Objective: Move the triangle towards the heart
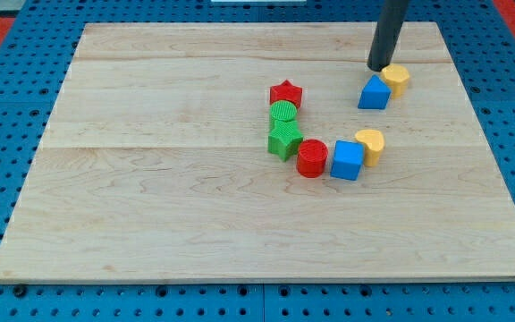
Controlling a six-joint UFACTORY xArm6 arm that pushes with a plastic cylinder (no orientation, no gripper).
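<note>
Tip (384, 67) of dark rod down on wooden board (150, 197), at roughly 11 o'clock from blue triangle (374, 93), just beside it; contact not clear. No gripper or fingers on this rig, so nothing to spread, press or pinch.

Blue triangle at board's 1 o'clock sector, touching yellow block (395, 78) at its 1 o'clock; that block's shape a hexagon.

Yellow heart (370, 145) at 6 o'clock from triangle, apart from it, touching blue cube (348, 160) at its 8 o'clock. Red cylinder (311, 158) at 9 o'clock of cube, touching. Green star (283, 139) at 10 o'clock of cylinder, green cylinder (282, 112) at its 12, red star (285, 93) topping the column. Six blocks forming a curved chain near board's centre.

Blue perforated surface (25, 27) surrounding board. No writing, brand or label readable anywhere.
</note>
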